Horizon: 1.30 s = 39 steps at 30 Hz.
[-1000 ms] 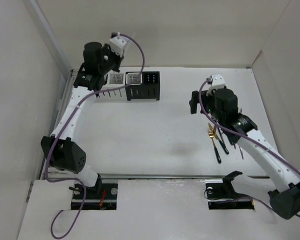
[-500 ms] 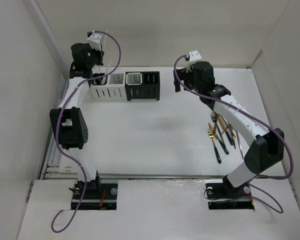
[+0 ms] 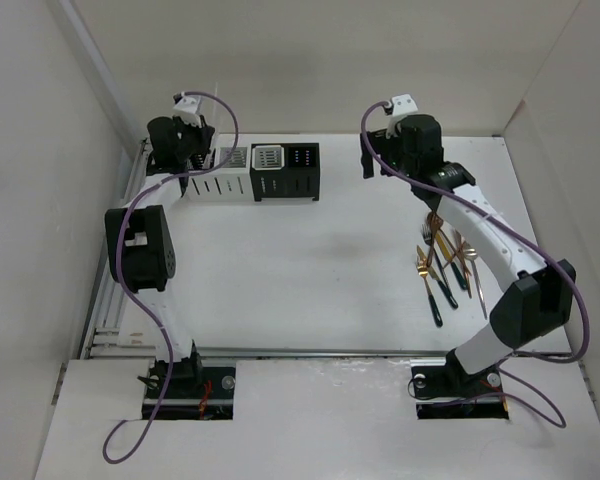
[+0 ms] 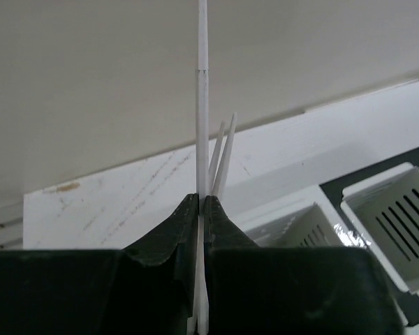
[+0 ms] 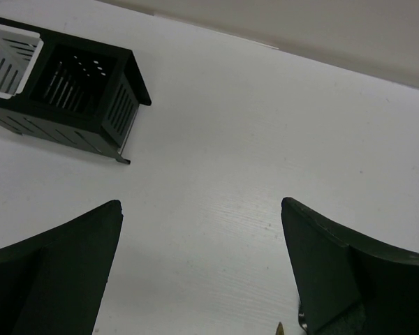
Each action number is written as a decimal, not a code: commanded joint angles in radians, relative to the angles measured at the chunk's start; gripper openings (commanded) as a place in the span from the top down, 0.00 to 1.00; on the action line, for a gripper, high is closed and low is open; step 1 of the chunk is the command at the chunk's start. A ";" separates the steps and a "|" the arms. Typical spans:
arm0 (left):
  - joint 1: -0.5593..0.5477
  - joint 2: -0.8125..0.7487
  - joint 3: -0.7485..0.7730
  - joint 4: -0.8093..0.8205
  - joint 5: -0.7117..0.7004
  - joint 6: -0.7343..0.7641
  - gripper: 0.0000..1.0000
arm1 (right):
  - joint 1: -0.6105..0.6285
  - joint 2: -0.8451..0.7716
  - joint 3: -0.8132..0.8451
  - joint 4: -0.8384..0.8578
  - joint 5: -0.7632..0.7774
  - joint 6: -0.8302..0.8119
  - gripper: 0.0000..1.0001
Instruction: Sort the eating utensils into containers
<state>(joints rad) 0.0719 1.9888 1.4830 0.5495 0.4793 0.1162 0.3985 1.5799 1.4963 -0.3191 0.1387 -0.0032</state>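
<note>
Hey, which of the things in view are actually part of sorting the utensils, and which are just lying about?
Part of the job:
white stick, pinched in the left gripper
gold cutlery with dark handles, on the table beside the right arm
white caddies and black caddies
right gripper, open and empty

Just there:
purple cables
enclosure walls

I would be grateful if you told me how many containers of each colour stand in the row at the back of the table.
white containers: 2
black containers: 2
total: 4
</note>
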 commanded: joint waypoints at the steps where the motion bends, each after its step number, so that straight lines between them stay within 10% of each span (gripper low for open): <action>1: 0.029 -0.018 -0.047 0.095 0.028 -0.035 1.00 | -0.032 -0.096 -0.013 -0.034 0.006 0.017 0.00; 4: 0.029 -0.037 -0.102 0.105 0.028 -0.009 1.00 | -0.064 -0.127 -0.022 -0.080 0.006 0.017 0.00; 6: 0.029 -0.051 -0.133 0.105 0.039 0.016 0.86 | -0.107 -0.139 -0.022 -0.121 -0.024 0.026 0.00; 7: 0.038 -0.051 -0.133 0.105 0.039 0.026 0.62 | -0.125 -0.139 -0.022 -0.176 -0.024 0.026 0.00; 11: 0.039 -0.111 -0.110 -0.015 -0.033 0.039 0.38 | -0.252 -0.075 0.042 -0.397 -0.033 0.077 0.05; 17: 0.039 -0.191 -0.015 -0.201 -0.369 0.045 0.29 | -0.502 0.043 0.041 -0.603 -0.109 0.149 0.45; 24: 0.039 -0.303 0.056 -0.492 -0.518 0.129 0.19 | -0.456 0.187 0.035 -0.707 -0.119 0.052 0.69; 39: 0.039 -0.581 -0.174 -0.591 -0.530 0.053 0.15 | -0.296 0.247 -0.241 -0.833 -0.180 0.095 0.40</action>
<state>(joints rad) 0.1074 1.4609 1.3392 -0.0586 -0.0383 0.1841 0.0814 1.7943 1.2713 -1.1122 -0.0025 0.0696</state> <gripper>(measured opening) 0.844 0.592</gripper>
